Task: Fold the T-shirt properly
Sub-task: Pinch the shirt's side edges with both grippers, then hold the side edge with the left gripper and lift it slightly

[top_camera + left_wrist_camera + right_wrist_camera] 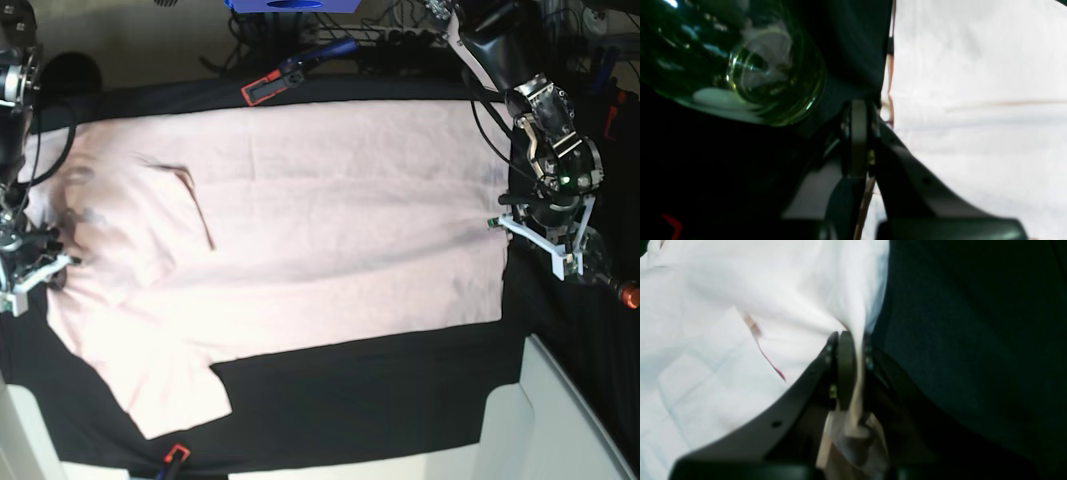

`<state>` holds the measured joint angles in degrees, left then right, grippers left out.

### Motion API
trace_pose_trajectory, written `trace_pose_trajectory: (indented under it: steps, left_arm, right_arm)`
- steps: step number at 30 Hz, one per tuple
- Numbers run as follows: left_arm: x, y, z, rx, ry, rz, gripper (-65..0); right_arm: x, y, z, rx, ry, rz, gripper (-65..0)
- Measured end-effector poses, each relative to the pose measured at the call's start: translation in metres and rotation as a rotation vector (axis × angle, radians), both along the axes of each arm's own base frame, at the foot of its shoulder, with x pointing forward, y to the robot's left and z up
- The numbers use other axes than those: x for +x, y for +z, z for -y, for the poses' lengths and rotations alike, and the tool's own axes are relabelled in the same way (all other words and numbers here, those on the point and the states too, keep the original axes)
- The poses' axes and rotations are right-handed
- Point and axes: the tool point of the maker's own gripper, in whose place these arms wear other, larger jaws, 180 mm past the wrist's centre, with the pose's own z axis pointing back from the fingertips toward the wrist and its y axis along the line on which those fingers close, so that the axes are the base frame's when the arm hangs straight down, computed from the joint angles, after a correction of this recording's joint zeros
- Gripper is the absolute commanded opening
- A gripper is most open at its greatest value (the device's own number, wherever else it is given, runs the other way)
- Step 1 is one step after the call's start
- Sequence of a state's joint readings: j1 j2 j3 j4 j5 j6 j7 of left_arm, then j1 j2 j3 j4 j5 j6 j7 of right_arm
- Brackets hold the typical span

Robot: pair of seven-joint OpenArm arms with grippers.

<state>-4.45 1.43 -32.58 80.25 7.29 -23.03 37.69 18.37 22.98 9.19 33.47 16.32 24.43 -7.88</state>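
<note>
- Your T-shirt (300,230) lies spread out, plain side up, across the black table cloth (380,390), reaching toward its left and right edges.
- Your right gripper (853,350) is clamped on a pinch of the shirt's fabric.
- Your left gripper (862,140) is closed at the shirt's opposite edge; whether it pinches cloth, you cannot tell.

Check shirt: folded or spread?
Mostly spread: the shirt lies flat across the table, only its one sleeve side rumpled; the right gripper pinches its edge.
</note>
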Motion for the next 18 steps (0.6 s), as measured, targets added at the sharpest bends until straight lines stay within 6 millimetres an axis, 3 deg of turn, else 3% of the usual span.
trace_pose_trajectory:
  steps: [2,3,6,8,14,18]
  left_arm:
    - [0.002,0.002,0.000,0.001,0.001,0.006,-63.8]
    - [0.002,0.002,-0.002,0.004,0.016,0.009,-59.8]
    - [0.010,0.004,-0.007,0.001,0.062,0.021,-39.5]
    - [0.016,-0.002,-0.007,-0.025,0.086,0.016,-31.9]
    - [0.033,-0.039,0.008,-0.134,0.094,-0.069,-30.4]
    - [0.051,-0.055,0.031,-0.248,0.105,-0.085,-30.6]
  right_arm:
    - [0.001,0.001,-0.001,0.002,0.001,0.004,-64.7]
    - [0.002,0.001,-0.002,0.002,0.002,0.005,-64.7]
    - [0.001,0.000,-0.002,0.001,0.003,0.002,-64.7]
    - [0.000,-0.001,-0.002,0.001,0.003,-0.001,-64.7]
    - [-0.002,-0.002,-0.002,0.000,0.004,-0.004,-64.7]
    - [-0.002,-0.002,-0.002,-0.001,0.006,-0.005,-64.7]
